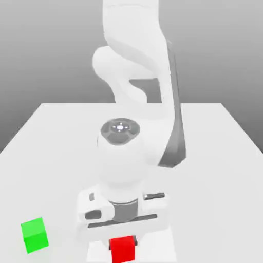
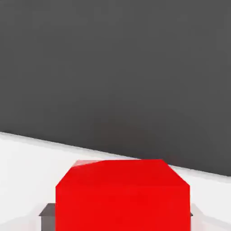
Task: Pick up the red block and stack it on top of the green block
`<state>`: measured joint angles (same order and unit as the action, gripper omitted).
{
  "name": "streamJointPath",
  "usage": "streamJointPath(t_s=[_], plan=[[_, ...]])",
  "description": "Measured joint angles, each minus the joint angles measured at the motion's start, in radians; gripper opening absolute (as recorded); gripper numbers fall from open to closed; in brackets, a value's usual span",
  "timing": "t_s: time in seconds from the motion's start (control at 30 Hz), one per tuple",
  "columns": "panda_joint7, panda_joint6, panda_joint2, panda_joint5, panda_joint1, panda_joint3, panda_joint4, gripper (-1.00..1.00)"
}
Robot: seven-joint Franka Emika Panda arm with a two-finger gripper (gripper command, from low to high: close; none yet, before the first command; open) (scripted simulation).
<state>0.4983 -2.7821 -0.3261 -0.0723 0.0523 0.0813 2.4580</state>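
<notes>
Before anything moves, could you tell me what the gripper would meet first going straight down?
The white table, probably, with the red block between the gripper's fingers touching first; depth is unclear.

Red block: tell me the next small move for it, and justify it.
I'd probably ease the tool toward the exterior view's left, kept high: the red block is gripped between its fingers, while the green block stands off to that side with its top bare.
</notes>
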Motion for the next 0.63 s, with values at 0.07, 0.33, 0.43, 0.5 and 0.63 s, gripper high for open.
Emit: streamJointPath(t_s=[0.07,0.33,0.43,0.5,0.63], plan=[[0.013,0.056,0.068,0.018,-0.001,0.003,0.011,-1.00],[-0.051,0.187,0.157,-0.005,-0.186,0.173,-0.024,-1.00],[-0.093,0.161,0.114,-0.047,-0.239,0.197,-0.038,-1.00],[-0.123,0.104,0.050,-0.087,-0.261,0.177,-0.043,-1.00],[-0.136,0.077,0.019,-0.106,-0.271,0.165,-0.045,1.00]])
